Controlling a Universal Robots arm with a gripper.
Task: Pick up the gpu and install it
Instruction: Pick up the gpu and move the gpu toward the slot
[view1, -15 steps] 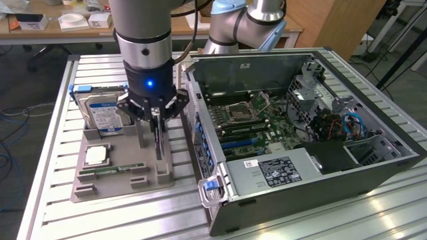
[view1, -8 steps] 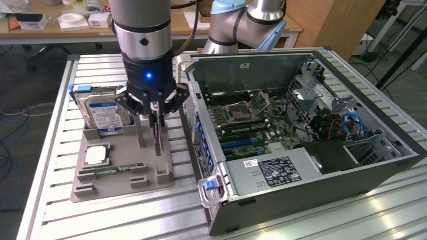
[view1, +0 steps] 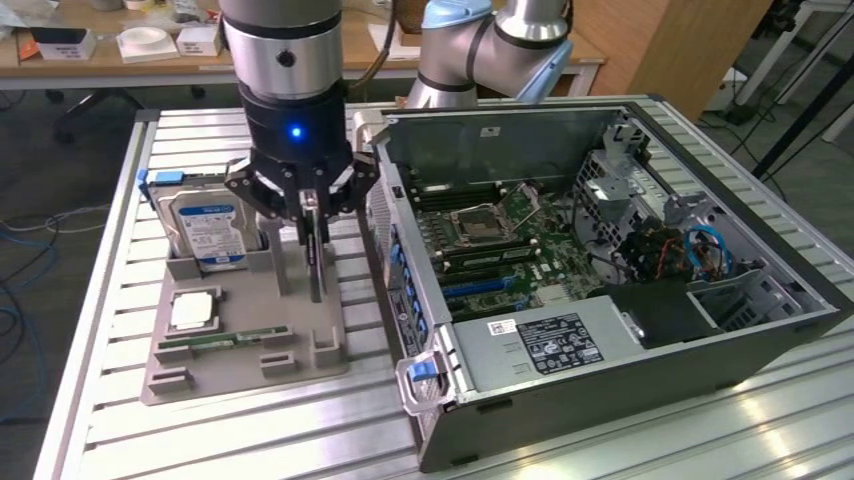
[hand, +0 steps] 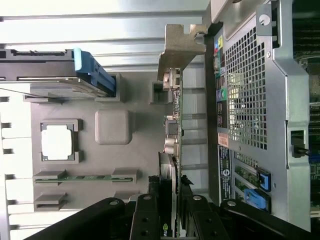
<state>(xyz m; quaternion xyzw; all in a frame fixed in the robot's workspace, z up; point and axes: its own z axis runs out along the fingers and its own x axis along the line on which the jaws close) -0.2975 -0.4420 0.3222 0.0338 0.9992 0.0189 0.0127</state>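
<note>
Robot gripper (view1: 311, 213) clamped on the top edge of the gpu (view1: 316, 268); the card stands on edge at the grey parts holder (view1: 220, 372), just beside the open computer case (view1: 601, 405); grasp made, lift unclear, installation not yet done.

This is looking like a robotics lab. An open computer case (view1: 601, 400) is lying on a slotted aluminium table (view1: 200, 440); just beside the case a robot's gripper (view1: 314, 215) is clamping the gpu (view1: 316, 272) over a grey parts fixture (view1: 240, 368), and behind the case a cluttered wooden bench (view1: 94, 68) is standing.
</note>
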